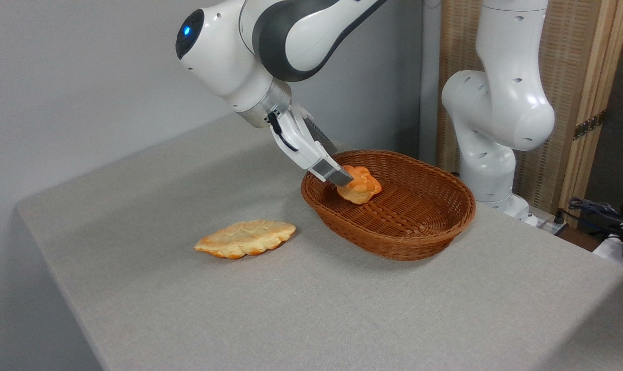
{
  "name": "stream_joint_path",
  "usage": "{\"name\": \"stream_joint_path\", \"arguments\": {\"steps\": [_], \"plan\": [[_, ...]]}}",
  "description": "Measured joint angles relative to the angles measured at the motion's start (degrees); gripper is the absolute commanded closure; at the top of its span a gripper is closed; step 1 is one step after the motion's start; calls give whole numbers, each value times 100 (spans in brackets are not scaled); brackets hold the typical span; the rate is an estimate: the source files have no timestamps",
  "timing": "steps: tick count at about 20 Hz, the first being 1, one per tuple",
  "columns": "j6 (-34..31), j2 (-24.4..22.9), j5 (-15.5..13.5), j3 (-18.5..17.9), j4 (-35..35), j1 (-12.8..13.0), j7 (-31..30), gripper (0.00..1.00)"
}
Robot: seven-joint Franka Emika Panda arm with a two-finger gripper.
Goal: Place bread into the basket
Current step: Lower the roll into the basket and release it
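Only one view is given, from a fixed camera looking down across the grey surface (342, 309). The small round bun (361, 185) is seen inside the wicker basket (419, 226), toward its left end, resting on or just above the woven floor; which of the two cannot be told from this angle. The gripper (346, 180) is angled down over the basket's near-left rim, and its fingers (337, 174) are opening at the left side of the bun, with only one dark pad clearly visible against the crust. The far finger is hidden behind the bun, but the gripper is wide open.

The bun is judged to be light and somewhat soft, with a creased, knotted top that gives the pads something to bite on; a firm squeeze would likely dent it rather than break it. A hold across its middle is thought the safest place. Little risk of slipping is expected, as the crust looks matte.

A flat, leaf-shaped bread (245, 238) is lying on the surface to the left of the basket, well apart from it and untouched. The task appears nearly done, with the bun already released.
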State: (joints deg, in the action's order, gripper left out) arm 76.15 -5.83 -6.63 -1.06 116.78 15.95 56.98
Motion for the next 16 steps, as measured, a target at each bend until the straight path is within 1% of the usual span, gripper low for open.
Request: {"name": "stream_joint_path", "arguments": {"steps": [2,4,6,8,9,11,14,16], "plan": [[97,0,9,0,-69,11,0,0],[263,-9,59,-3,-303,11,0,0],[403,-31,109,-36,-744,3,-5,0],[453,-72,166,-102,-1340,-43,-80,0],[494,-113,190,-168,-1759,-78,-189,0],[862,-157,215,-208,-2045,-110,-510,0],[1680,-112,219,-210,-2086,-112,-1287,0],[2060,3,253,-211,-2081,-113,-1738,0]]}}
